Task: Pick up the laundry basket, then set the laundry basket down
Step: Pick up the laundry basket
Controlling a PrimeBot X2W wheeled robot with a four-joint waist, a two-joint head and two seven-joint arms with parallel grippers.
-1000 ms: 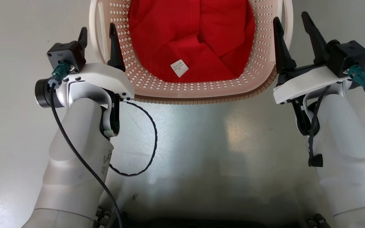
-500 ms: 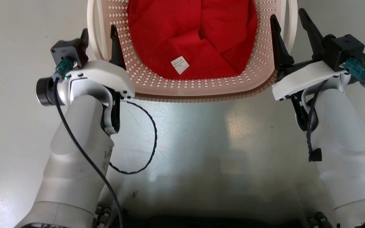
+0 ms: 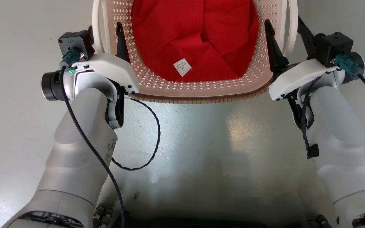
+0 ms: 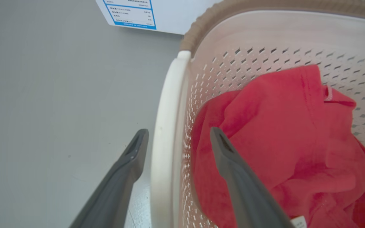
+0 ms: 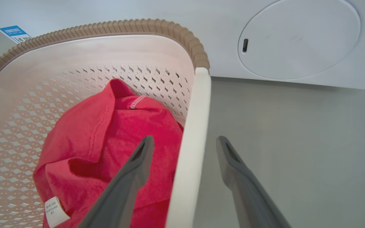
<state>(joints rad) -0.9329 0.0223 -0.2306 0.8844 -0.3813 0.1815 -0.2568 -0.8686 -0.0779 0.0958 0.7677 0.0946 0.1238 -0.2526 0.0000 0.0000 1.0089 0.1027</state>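
So this is right at the grab stage, nothing's actually pinched yet. The small cream-white perforated plastic laundry basket with the brown ribbed rim sits flat on the shiny grey floor, right in front of the robot and just short of a white washing machine with a round door. It's got a crumpled red garment inside. The left gripper is spread wide and straddles the left white handle, one finger inside the basket wall and one outside. The right gripper does the same on the right white handle, also wide open. Neither looks to be squeezing the plastic. My guess for the next move is to close both grippers on the handles together, then lift both sides evenly so it doesn't tip and dump the shirt. The basket's mouth points straight up, with a brown-rimmed side facing the robot. The long axis seems to run handle to handle, across the robot, but the far end is cut off in the head view, so I'm not sure.
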